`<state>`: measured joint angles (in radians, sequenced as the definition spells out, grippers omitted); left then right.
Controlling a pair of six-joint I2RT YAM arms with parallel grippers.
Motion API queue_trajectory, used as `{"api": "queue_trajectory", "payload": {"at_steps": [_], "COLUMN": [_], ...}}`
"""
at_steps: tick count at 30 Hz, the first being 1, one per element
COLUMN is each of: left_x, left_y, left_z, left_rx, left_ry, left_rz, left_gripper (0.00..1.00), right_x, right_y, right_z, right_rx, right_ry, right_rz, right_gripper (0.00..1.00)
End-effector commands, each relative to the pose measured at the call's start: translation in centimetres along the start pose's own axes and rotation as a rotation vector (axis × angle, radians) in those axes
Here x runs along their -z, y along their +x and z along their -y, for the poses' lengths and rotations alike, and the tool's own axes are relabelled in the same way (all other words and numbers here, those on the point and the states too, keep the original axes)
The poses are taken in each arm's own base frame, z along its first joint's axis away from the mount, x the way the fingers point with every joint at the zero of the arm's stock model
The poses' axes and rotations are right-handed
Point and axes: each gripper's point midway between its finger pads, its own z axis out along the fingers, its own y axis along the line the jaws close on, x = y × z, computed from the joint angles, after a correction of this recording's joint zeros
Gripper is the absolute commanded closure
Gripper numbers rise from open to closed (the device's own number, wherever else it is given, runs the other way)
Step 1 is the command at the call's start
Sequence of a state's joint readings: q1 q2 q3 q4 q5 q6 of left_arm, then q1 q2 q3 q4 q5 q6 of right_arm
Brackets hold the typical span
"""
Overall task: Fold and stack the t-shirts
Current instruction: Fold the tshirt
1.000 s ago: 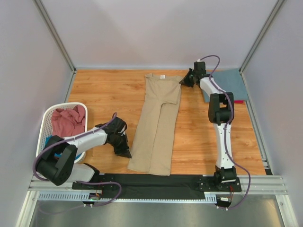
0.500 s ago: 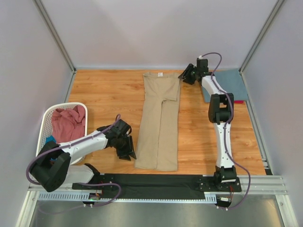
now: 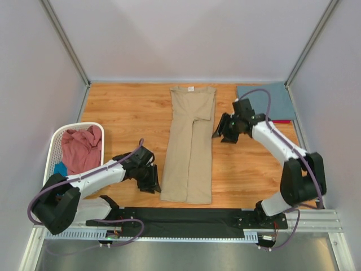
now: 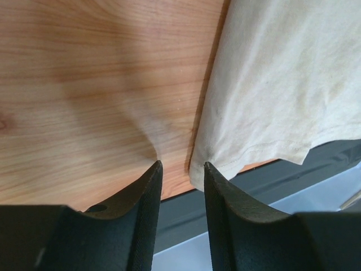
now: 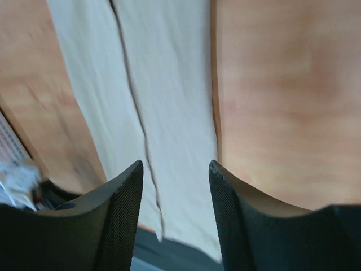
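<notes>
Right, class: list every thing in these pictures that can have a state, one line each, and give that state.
Tan cloth t-shirt: folded lengthwise, flat on the wooden table.
Slate blue cloth t-shirt: folded, on a red t-shirt.
White plastic slatted laundry basket: upright, holding shirts.
Dusty pink cloth t-shirt: crumpled in that basket.
Left gripper: open, empty.
Right gripper: open, empty.
</notes>
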<state>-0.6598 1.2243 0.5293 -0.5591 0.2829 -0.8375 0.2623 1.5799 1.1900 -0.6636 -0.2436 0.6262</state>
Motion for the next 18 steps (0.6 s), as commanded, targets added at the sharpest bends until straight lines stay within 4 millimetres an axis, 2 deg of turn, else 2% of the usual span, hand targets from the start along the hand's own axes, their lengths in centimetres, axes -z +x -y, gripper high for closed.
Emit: {"api": "queue_trajectory", "payload": {"at_steps": [1, 2, 3, 5, 6, 7, 8, 9, 10, 12, 18], "left_x": [0.5, 0.5, 0.5, 0.4, 0.4, 0.3, 0.3, 0.2, 0.1, -0.1, -0.8], "left_y": [0.3, 0.4, 0.6, 0.8, 1.0, 1.3, 1.5, 1.7, 2.1, 2.4, 3.1], "left_z": [0.5, 0.4, 0.5, 0.6, 0.8, 0.8, 0.8, 0.7, 0.5, 0.4, 0.3], "left_rx": [-0.048, -0.047, -0.047, -0.052, -0.053, -0.057, -0.061, -0.063, -0.066, -0.058, -0.053], "left_ry": [0.049, 0.055, 0.064, 0.086, 0.098, 0.101, 0.101, 0.094, 0.082, 0.075, 0.057], "left_rz": [0.012, 0.014, 0.007, 0.009, 0.001, -0.005, -0.014, -0.019, -0.033, -0.040, -0.053], "left_gripper": [0.57, 0.57, 0.57, 0.57, 0.57, 0.57, 0.57, 0.57, 0.57, 0.57, 0.58], "right_x": [0.7, 0.9, 1.5, 1.9, 2.6, 2.7, 3.0, 3.5, 3.3, 3.3, 2.0], "right_y": [7.8, 9.6, 11.6, 14.4, 14.9, 16.2, 17.1, 17.2, 18.1, 19.3, 22.3], "right_z": [3.5, 3.3, 4.2, 4.1, 3.7, 4.5, 4.5, 4.3, 5.2, 5.1, 5.3], "right_rx": [-0.082, -0.069, -0.070, -0.085, -0.077, -0.102, -0.089, -0.085, -0.091, -0.098, -0.087], "right_ry": [0.098, 0.096, 0.099, 0.092, 0.060, 0.084, 0.085, 0.066, 0.083, 0.065, 0.031], "right_rz": [-0.105, -0.124, -0.138, -0.159, -0.140, -0.156, -0.161, -0.132, -0.138, -0.145, -0.186], "right_gripper": [0.48, 0.48, 0.48, 0.48, 0.48, 0.48, 0.48, 0.48, 0.48, 0.48, 0.49]}}
